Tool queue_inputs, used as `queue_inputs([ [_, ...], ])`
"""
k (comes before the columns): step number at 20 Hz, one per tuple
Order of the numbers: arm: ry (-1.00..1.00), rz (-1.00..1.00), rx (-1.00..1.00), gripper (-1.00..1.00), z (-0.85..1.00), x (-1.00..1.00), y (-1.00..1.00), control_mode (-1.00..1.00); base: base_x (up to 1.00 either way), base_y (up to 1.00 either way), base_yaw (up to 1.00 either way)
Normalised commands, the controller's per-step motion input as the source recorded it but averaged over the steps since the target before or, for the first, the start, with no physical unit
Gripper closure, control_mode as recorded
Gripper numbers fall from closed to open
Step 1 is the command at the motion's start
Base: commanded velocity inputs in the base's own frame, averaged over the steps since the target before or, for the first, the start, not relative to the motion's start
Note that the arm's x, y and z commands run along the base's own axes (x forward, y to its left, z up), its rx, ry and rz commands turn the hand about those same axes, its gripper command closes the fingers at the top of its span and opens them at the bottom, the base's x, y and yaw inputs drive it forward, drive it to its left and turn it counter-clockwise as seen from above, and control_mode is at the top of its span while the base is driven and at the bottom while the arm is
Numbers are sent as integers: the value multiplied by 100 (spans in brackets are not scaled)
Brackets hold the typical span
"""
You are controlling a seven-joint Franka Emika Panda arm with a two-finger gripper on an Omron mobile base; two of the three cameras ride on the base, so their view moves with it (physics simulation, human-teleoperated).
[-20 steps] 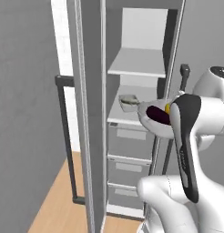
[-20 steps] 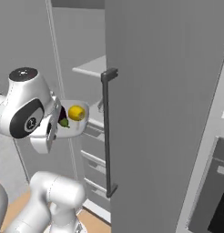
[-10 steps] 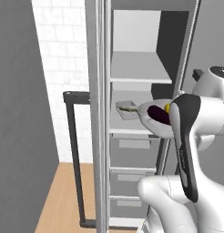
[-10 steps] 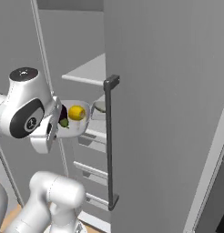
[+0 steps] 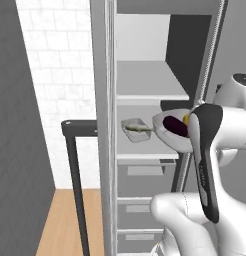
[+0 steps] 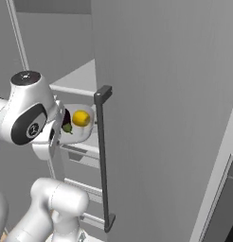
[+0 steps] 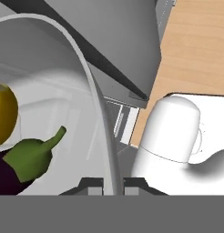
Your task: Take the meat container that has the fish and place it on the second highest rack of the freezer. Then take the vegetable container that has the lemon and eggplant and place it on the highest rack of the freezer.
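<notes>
White vegetable container (image 6: pixel 79 128), pinched at its rim by the gripper (image 7: pixel 113 182), now faces the freezer (image 5: pixel 150 100) squarely after base repositioning.

Light: even, soft and bright, with no clear source in all three views.
Shadows: the freezer (image 5: pixel 145 75) interior darkens toward its upper right corner; a soft shadow lies under the container rim (image 7: pixel 93 95) beside the pincer (image 7: pixel 113 184).
Glare: nothing blown out; the lemon (image 6: pixel 81 118) has a mild sheen.
Sharpness: crisp rendered edges, no blur.
Distortion: straight lines stay straight at the borders.
</notes>
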Motion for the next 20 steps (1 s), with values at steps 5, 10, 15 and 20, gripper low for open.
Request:
queue_inputs([
  [5,0,0,0,100,0,0,0,100,14,33,-3],
  [10,0,0,0,100,0,0,0,100,0,0,0],
  [15,-13,-1,0,100,10,0,42,-100,0,0,0],
  [20,-19,-10,0,100,36,37,20,-100,0,0,0],
])
